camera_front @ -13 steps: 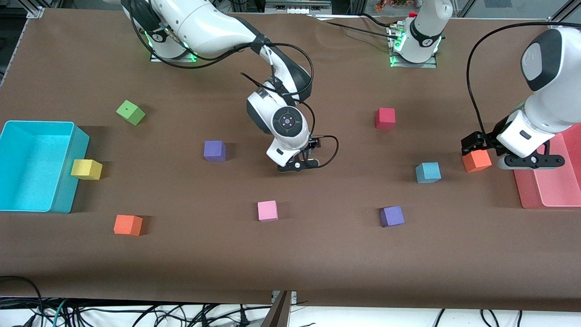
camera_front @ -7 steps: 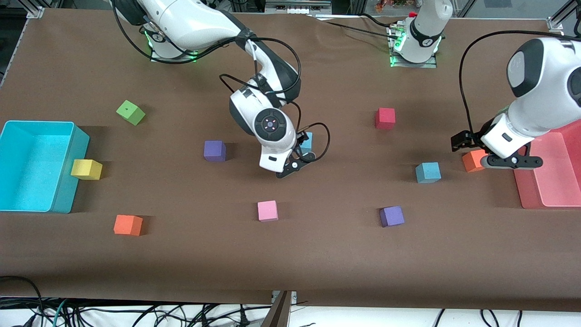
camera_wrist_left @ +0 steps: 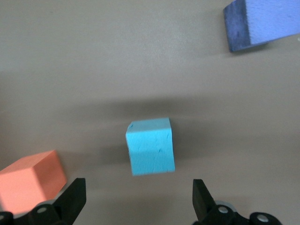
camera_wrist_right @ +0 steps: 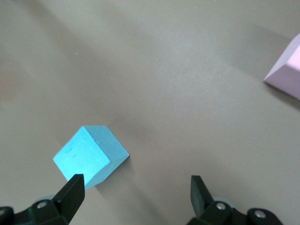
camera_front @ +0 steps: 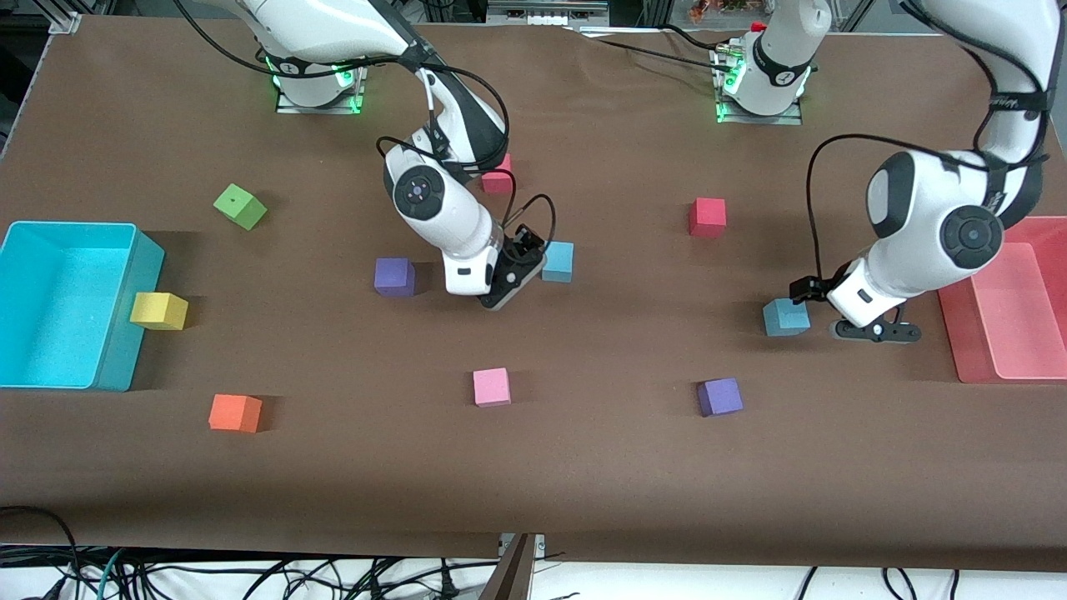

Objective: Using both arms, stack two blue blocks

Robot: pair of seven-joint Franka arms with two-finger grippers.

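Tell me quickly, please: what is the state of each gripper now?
Left gripper: open, empty, over the table beside a blue block.
Right gripper: open, empty, next to the other blue block.

— How was the front view set?
— It looked down from high across the table (camera_front: 583,467), facing the arm bases at twelve o'clock and taking in the whole surface.
— And the left wrist view?
— It looked almost straight down, close over one blue block (camera_wrist_left: 150,146), with the left gripper (camera_wrist_left: 137,200) at six o'clock of its frame. The front view shared that block (camera_front: 785,317).
— And the right wrist view?
— It was just as close, tilted slightly, with the right gripper (camera_wrist_right: 136,196) at six o'clock and the other blue block (camera_wrist_right: 90,155) near seven. The front view showed that same cube (camera_front: 558,261).
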